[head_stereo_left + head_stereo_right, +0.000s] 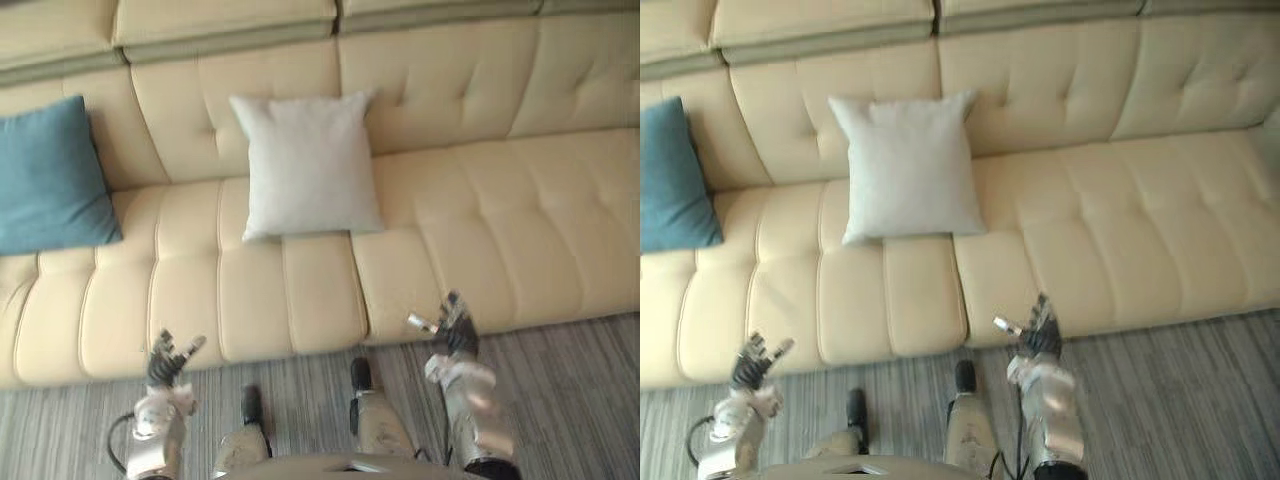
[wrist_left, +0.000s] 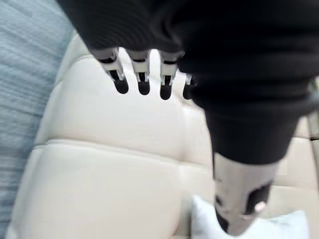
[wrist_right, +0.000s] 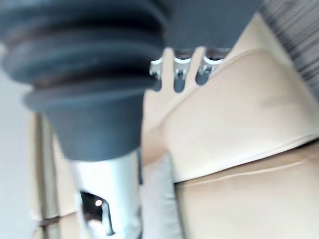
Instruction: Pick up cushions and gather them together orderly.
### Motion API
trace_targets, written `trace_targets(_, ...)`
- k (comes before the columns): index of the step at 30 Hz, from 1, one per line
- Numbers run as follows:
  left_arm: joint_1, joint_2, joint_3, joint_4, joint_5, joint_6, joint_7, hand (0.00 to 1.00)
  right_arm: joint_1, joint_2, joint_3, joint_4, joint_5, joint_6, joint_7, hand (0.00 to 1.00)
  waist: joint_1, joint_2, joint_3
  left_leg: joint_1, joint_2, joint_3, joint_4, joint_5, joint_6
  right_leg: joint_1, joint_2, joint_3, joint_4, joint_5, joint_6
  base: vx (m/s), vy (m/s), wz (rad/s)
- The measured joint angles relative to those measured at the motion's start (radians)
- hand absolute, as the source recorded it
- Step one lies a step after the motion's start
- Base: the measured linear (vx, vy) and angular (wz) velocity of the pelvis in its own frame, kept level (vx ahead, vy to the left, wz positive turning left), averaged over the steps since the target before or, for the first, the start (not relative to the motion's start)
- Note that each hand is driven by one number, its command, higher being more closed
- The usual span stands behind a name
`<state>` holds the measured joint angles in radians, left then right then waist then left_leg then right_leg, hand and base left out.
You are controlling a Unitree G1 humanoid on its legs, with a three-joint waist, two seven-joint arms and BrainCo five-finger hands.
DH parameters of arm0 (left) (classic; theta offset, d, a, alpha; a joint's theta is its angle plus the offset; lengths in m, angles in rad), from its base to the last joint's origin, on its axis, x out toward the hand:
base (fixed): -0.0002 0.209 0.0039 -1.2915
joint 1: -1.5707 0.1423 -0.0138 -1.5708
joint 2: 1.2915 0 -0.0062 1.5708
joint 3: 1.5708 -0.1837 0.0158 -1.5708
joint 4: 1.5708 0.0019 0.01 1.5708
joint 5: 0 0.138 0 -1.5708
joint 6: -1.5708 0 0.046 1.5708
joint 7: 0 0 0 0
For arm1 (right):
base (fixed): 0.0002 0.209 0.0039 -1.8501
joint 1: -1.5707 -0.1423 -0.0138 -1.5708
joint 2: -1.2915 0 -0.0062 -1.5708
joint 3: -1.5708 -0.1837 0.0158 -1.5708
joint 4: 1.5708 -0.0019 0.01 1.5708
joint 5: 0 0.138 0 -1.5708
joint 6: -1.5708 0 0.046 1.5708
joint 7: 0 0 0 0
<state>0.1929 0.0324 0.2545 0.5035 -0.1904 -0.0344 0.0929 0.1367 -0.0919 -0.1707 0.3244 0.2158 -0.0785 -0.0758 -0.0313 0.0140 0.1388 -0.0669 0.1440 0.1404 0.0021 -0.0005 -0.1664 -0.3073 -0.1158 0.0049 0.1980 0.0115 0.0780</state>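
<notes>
Cushions unhandled at this moment. We find the left hand (image 1: 170, 362) and right hand (image 1: 450, 330) low at the front edge of the sofa (image 1: 500, 220), fingers spread and relaxed, thumbs apart, holding nothing. The pale cushion (image 1: 310, 165) leans upright on the backrest, ahead of both hands and between them, about equally far from each. It is roughly square, so no long axis governs the grasp. The teal cushion (image 1: 50, 180) stands ahead and outward of the left hand, nearer to it. We judge a forward reach across the seat is required.
</notes>
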Motion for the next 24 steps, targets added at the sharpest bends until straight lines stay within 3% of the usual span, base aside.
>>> trace_targets(7,0.001,-0.059,0.12,0.331,0.039,0.031,0.036,0.0,-0.02,0.045,0.002,0.237,-0.107,0.031,0.004,0.0,0.033,-0.011,-0.026,0.06,0.002,0.013,0.154,-0.121,0.007,0.104,0.022,0.075,-0.044,0.052,0.021,0.0,0.037,-0.35)
trace_targets(11,-0.004,-0.076,0.191,0.35,0.008,0.037,0.077,0.0,-0.011,0.073,-0.003,0.296,-0.136,0.045,0.001,0.0,0.052,-0.031,-0.017,0.047,-0.004,0.026,0.261,-0.165,0.05,0.123,0.015,0.1,-0.044,0.083,0.049,-0.1,0.056,-0.19)
trace_targets(12,-0.002,-0.091,0.209,0.351,-0.005,0.038,0.08,0.0,-0.015,0.086,-0.017,0.301,-0.136,0.045,0.0,0.0,0.066,-0.009,-0.017,0.043,0.025,0.047,0.258,-0.159,0.057,0.124,0.017,0.08,-0.012,0.06,0.042,-0.13,0.044,-0.2)
trace_targets(13,-0.003,-0.092,0.221,0.349,-0.012,0.036,0.085,0.0,-0.015,0.1,-0.019,0.309,-0.136,0.05,-0.002,0.0,0.067,-0.009,-0.017,0.045,0.038,0.049,0.26,-0.15,0.05,0.083,0.014,0.046,0.158,-0.011,0.012,-0.14,0.025,-0.04)
trace_targets(14,-0.002,-0.092,0.224,0.351,-0.024,0.035,0.096,0.0,-0.013,0.112,-0.019,0.33,-0.136,0.057,-0.002,0.0,0.068,-0.018,-0.018,0.055,0.044,0.038,0.255,-0.142,0.045,0.04,0.003,0.002,0.423,-0.116,-0.021,-0.12,-0.07,0.17)
trace_targets(16,0.009,-0.097,0.229,0.337,-0.043,0.036,0.102,0.0,-0.009,0.122,-0.018,0.376,-0.136,0.06,-0.003,0.0,0.074,-0.043,-0.035,0.06,0.04,0.021,0.254,-0.126,0.027,0.056,-0.031,-0.006,0.636,-0.177,-0.013,-0.1,-0.164,0.23)
trace_targets(17,0.012,-0.099,0.236,0.33,-0.044,0.035,0.108,0.0,-0.008,0.123,-0.019,0.39,-0.136,0.06,-0.004,0.0,0.077,-0.052,-0.041,0.06,0.033,0.018,0.254,-0.122,0.02,0.068,-0.045,-0.007,0.634,-0.195,-0.006,-0.05,-0.196,-0.01)
trace_targets(18,0.009,-0.113,0.258,0.334,-0.044,0.038,0.127,0.0,-0.005,0.124,-0.032,0.421,-0.139,0.062,-0.011,0.0,0.083,-0.063,-0.065,0.055,0.025,-0.003,0.239,-0.12,0.0,0.078,-0.017,-0.042,0.55,-0.211,0.014,-0.05,-0.141,-0.42)
trace_targets(19,0.003,-0.12,0.263,0.352,-0.048,0.044,0.138,0.0,-0.014,0.119,-0.042,0.431,-0.143,0.06,-0.025,0.0,0.098,-0.031,-0.089,0.016,0.009,-0.029,0.245,-0.137,0.026,0.127,0.022,-0.022,0.347,-0.211,0.025,-0.03,-0.037,-0.8)
trace_targets(20,-0.001,-0.128,0.264,0.364,-0.048,0.05,0.143,0.0,-0.024,0.108,-0.055,0.439,-0.142,0.062,-0.033,0.0,0.116,0.003,-0.106,-0.002,0.008,-0.029,0.221,-0.133,0.072,0.173,0.037,-0.01,0.24,-0.231,0.007,-0.05,0.064,-1.19)
trace_targets(21,-0.021,-0.115,0.288,0.372,-0.047,0.044,0.169,0.0,-0.068,0.122,-0.067,0.479,-0.144,0.061,-0.041,0.0,0.114,-0.03,-0.1,-0.01,-0.026,-0.029,0.181,-0.056,0.048,0.214,-0.009,-0.033,0.252,-0.307,0.015,-0.06,-0.05,-0.78)
trace_targets(22,-0.053,-0.113,0.261,0.416,-0.049,0.049,0.185,0.0,-0.083,0.105,-0.068,0.529,-0.143,0.064,-0.043,0.0,0.097,0.0,-0.084,-0.013,-0.005,-0.05,0.156,-0.024,0.054,0.245,0.022,-0.053,0.165,-0.263,0.013,-0.11,-0.085,-0.22)
trace_targets(24,-0.066,-0.118,0.21,0.429,-0.049,0.05,0.184,0.0,-0.058,0.079,-0.068,0.567,-0.141,0.074,-0.048,0.0,0.092,0.007,-0.09,-0.017,-0.013,-0.089,0.114,0.0,0.061,0.259,0.036,-0.065,0.081,-0.219,0.001,-0.14,-0.069,0.2)
